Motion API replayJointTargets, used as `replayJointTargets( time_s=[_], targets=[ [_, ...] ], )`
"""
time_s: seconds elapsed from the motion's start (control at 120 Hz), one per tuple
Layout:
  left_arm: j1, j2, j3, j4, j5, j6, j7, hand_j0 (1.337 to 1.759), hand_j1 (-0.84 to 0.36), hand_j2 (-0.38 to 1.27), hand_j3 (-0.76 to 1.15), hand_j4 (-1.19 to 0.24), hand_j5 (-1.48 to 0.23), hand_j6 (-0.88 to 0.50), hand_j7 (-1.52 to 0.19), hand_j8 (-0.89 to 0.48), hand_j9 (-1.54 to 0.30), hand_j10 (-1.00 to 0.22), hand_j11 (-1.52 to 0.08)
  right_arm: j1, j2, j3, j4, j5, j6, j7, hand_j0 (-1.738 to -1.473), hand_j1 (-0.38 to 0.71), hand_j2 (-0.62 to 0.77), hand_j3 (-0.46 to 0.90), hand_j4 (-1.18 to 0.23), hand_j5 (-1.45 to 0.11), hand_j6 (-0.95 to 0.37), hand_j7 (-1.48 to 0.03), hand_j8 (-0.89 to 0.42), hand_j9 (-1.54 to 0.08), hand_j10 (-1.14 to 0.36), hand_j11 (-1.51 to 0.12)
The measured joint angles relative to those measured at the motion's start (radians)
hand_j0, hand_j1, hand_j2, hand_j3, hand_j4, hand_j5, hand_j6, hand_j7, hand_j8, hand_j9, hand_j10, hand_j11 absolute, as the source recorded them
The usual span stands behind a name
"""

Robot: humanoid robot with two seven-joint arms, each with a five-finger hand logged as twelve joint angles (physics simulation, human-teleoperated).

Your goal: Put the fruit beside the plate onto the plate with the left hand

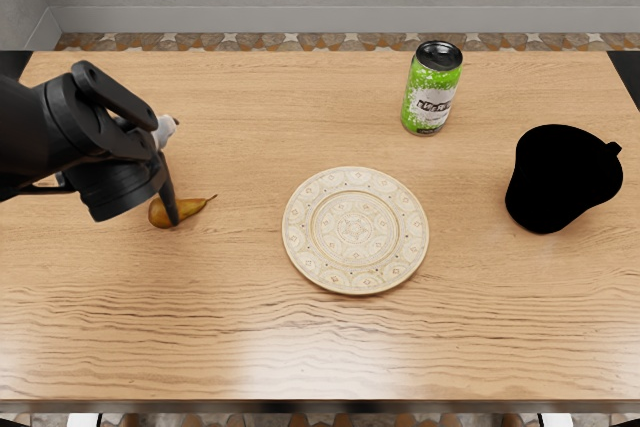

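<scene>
A yellow-brown pear (190, 209) lies on its side on the wooden table (300, 347), its stem pointing right toward the plate. The cream patterned plate (355, 230) sits at the table's middle with nothing on it, roughly a hand's width right of the pear. My left hand (165, 192) comes in from the left edge on a bulky black arm and sits right over the pear's thick left end, hiding part of it. A dark part of the hand crosses the front of the fruit. Whether the hand grips the pear is hidden.
A green and white drink can (432, 87) stands upright behind the plate to the right. A flat black fruit-shaped silhouette (558, 179) rests near the right edge. A grey wall runs behind the table.
</scene>
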Motion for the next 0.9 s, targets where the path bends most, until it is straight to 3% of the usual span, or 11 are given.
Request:
replayJointTargets(
  time_s=[0.358,0.9],
  targets=[
    [0.083,0.0,-0.018,0.003,-0.003,0.085,-0.002,1.658,0.32,0.01,0.0,-0.03,-0.03,-0.03,-0.03,-0.03,-0.03,-0.03,-0.03,0.0,0.0,0.0,0.0,0.0,0.0,0.0,-1.658,-0.34,0.0,0.0,-0.01,-0.01,-0.01,-0.01,-0.01,-0.01,-0.01,-0.01],
    [0.118,0.0,-0.031,0.017,0.009,0.089,-0.007,1.658,0.18,0.03,0.0,-0.14,-0.18,-0.14,-0.18,-0.14,-0.18,-0.14,-0.18,0.0,0.0,0.0,0.0,0.0,0.0,0.0,-1.658,-0.34,0.0,0.0,-0.01,-0.01,-0.01,-0.01,-0.01,-0.01,-0.01,-0.01]
  ],
)
